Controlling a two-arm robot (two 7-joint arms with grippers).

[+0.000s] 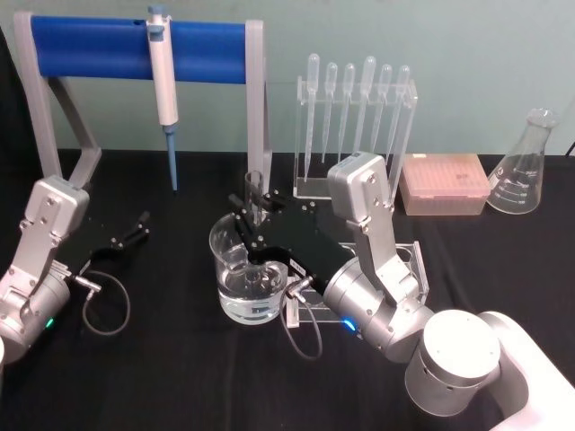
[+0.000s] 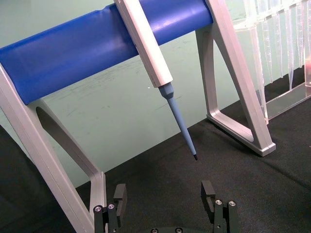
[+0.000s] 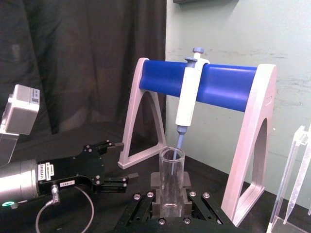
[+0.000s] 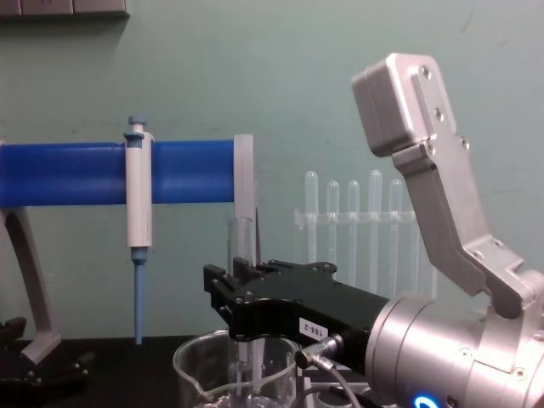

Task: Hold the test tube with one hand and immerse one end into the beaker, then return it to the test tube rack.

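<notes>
The right gripper [image 1: 251, 215] is closed narrowly on the test tube [image 1: 254, 187], its two black fingers pressing the glass from opposite sides above the middle. In the right wrist view the tube [image 3: 172, 174] stands upright between the finger pads [image 3: 156, 200], open rim uppermost. On the head view's clock face, the arm reaches in from 4 o'clock.

The tube's lower part hangs inside the beaker [image 1: 225, 269], near its far wall. In the chest view the tube [image 4: 240, 246] shows through the beaker [image 4: 200, 374] glass. Clear liquid fills the bottom of the beaker, but I cannot tell whether the rounded end touches it.

At 3 o'clock of the beaker, a clear acrylic rack [image 1: 419, 269] lies under the right forearm. At 1 o'clock stands a holder of frosted pipettes [image 1: 355, 117], at 2 o'clock a pink tip box [image 1: 443, 184], and farther out on that line a conical flask [image 1: 526, 171]. At 11 o'clock a pipettor [image 1: 163, 81] hangs from a blue stand [image 1: 90, 45].

The left gripper [image 1: 139, 226] rests at 10 o'clock on the black table [image 1: 180, 377], well apart from the beaker, its fingers [image 2: 119, 194] spread wide with nothing in them.
</notes>
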